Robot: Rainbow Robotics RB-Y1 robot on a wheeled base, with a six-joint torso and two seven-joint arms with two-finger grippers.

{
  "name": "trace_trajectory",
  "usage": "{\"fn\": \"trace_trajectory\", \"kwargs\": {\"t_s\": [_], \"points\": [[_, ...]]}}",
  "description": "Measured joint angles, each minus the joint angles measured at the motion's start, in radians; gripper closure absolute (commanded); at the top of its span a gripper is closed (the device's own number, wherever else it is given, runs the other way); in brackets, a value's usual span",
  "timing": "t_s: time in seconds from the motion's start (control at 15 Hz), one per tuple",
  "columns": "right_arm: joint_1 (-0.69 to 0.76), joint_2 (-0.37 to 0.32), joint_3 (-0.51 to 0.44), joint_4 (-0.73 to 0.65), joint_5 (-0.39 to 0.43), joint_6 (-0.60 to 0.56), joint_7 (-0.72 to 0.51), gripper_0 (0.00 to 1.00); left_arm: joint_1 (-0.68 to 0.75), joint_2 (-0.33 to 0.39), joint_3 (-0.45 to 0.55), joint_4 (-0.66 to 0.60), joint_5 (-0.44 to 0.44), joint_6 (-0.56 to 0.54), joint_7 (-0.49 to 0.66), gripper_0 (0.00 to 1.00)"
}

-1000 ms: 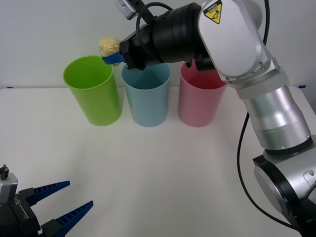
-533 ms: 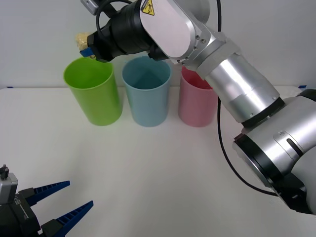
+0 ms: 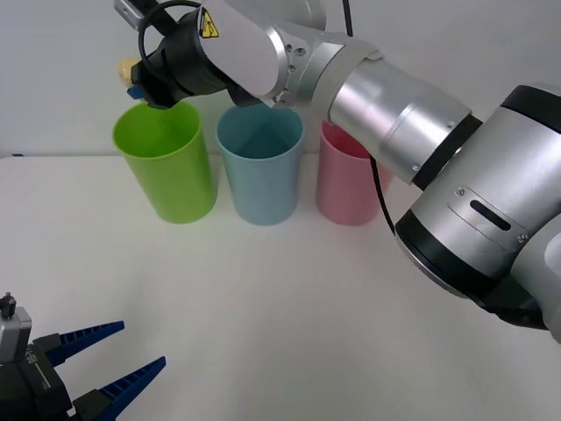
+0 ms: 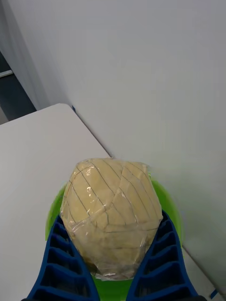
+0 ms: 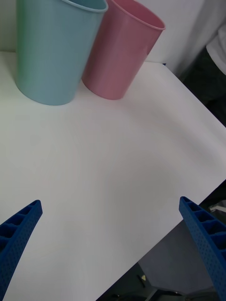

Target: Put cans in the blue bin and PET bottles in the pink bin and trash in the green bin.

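The small pale-yellow wrinkly ball of trash (image 4: pixel 112 214) is pinched in the right gripper (image 3: pixel 133 84) just above the tall lime-green plastic bin (image 3: pixel 166 171), at its far-left rim. By judgement, the drop step is in hand: a slight shift over the opening is called for, then release. The left gripper (image 3: pixel 101 363) is parked, spread, well in front of that bin.

Left tool (image 5: pixel 110 244) fingers spread wide over white worktop (image 5: pixel 117 155). Blue bin (image 5: pixel 54 49) and pink bin (image 5: pixel 123 49) upright, side by side, touching or nearly, well beyond the fingers.
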Motion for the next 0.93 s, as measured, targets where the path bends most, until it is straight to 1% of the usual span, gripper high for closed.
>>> {"fn": "trace_trajectory", "kwargs": {"t_s": [0.13, 0.27, 0.4, 0.47, 0.53, 0.73, 0.93], "points": [[-0.002, 0.000, 0.044, 0.008, -0.001, 0.040, -0.001, 1.00, 0.000, 0.000, 0.000, 0.000, 0.000, 0.000, 0.000, 0.00], [-0.006, 0.001, 0.079, 0.011, 0.000, 0.045, -0.014, 1.00, 0.000, 0.000, 0.000, 0.000, 0.000, 0.000, 0.000, 0.00], [-0.039, 0.003, 0.150, 0.023, 0.001, 0.046, -0.087, 1.00, 0.000, 0.000, 0.000, 0.000, 0.000, 0.000, 0.000, 0.00], [-0.063, 0.011, 0.186, 0.045, -0.007, 0.046, -0.109, 1.00, 0.000, 0.000, 0.000, 0.000, 0.000, 0.000, 0.000, 0.00], [-0.077, 0.028, 0.202, 0.080, -0.013, 0.050, -0.111, 1.00, 0.000, 0.000, 0.000, 0.000, 0.000, 0.000, 0.000, 0.00], [-0.080, 0.075, 0.200, 0.165, -0.013, 0.098, -0.083, 1.00, 0.000, 0.000, 0.000, 0.000, 0.000, 0.000, 0.000, 0.00], [-0.079, 0.090, 0.201, 0.177, -0.007, 0.117, -0.080, 1.00, 0.000, 0.000, 0.000, 0.000, 0.000, 0.000, 0.000, 0.00]]}}
